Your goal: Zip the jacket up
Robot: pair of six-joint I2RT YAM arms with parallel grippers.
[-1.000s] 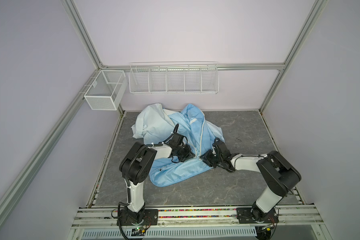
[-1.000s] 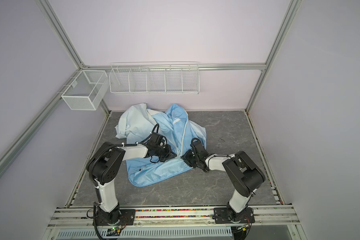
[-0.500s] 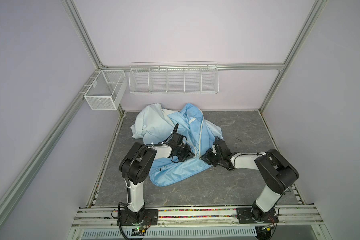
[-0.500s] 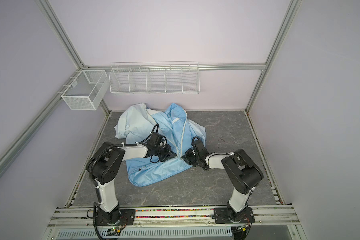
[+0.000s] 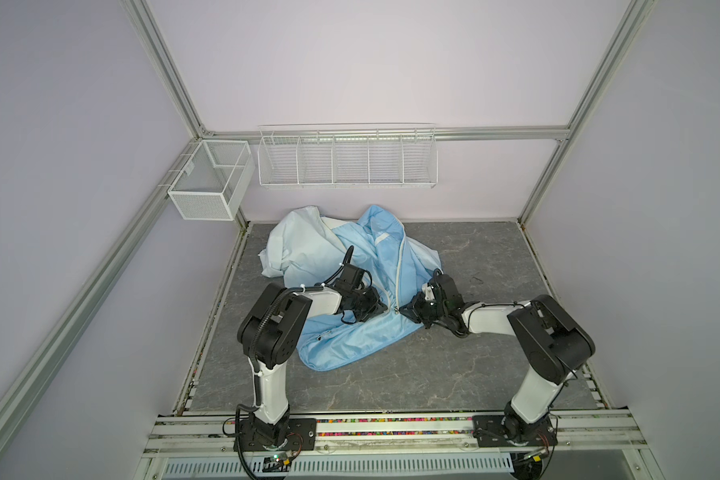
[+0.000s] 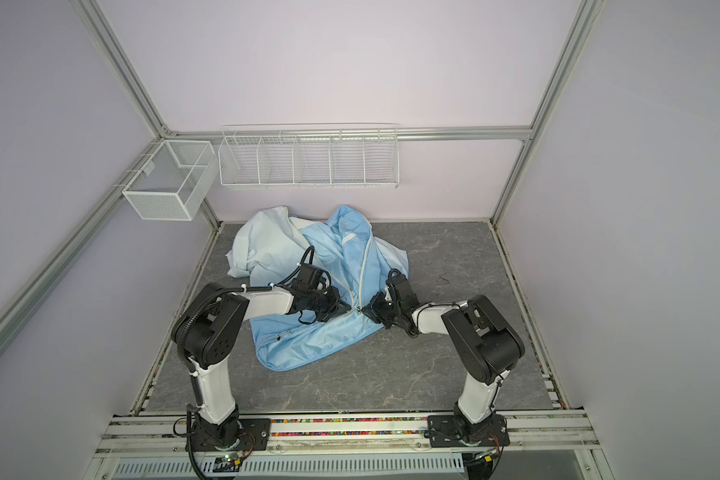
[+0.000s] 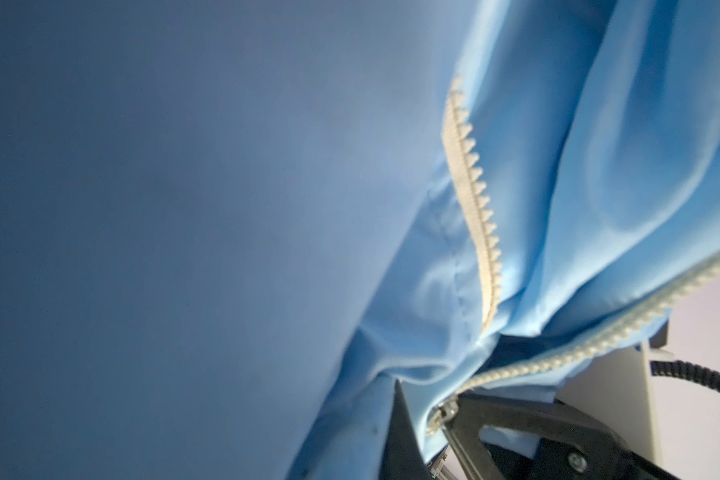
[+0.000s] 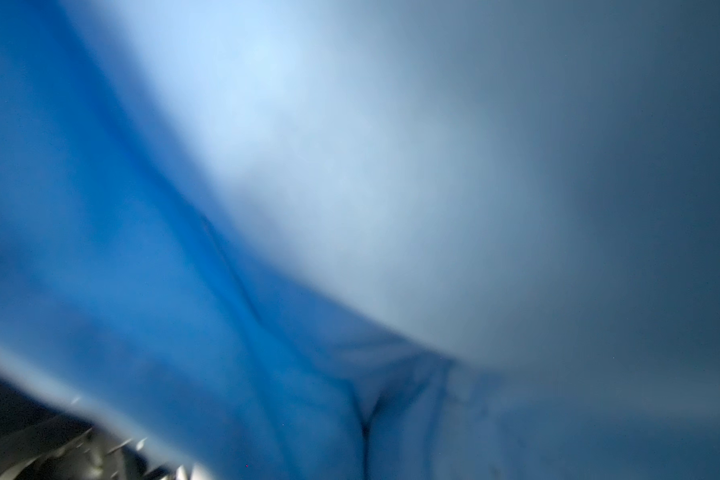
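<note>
Top views: thin light-blue jacket (image 5: 350, 336) crumpled on grey marbled tabletop (image 5: 474, 374), left of centre, pale whitish part bunched twd back wall. Long white zipper (image 5: 399, 270) running from collar end down to arms. Left gripper (image 5: 380, 309) & right gripper (image 5: 405, 309) low on cloth, tips nearly touching, one each side of zip's near end. Prob. placed so one pins the hem while the other works the slider.

Left wrist view: two separate rows of zip teeth over blue cloth, converging on small metal slider (image 7: 443, 415), right beside black finger (image 7: 400, 440). So zip open above slider. Left jaws clenched, apparently pinching cloth next to slider, likely as anchor for tension.

Right wrist view: only blurred blue cloth pressed vs lens; fingers not shown. Right jaws clamped tight at zip's foot; on pull tab or cloth edge, cannot tell.

Judgement: zipping barely begun. Next calls for steady pull twd collar w/ hem taut. Risk: thin cloth snagging in slider.
</note>
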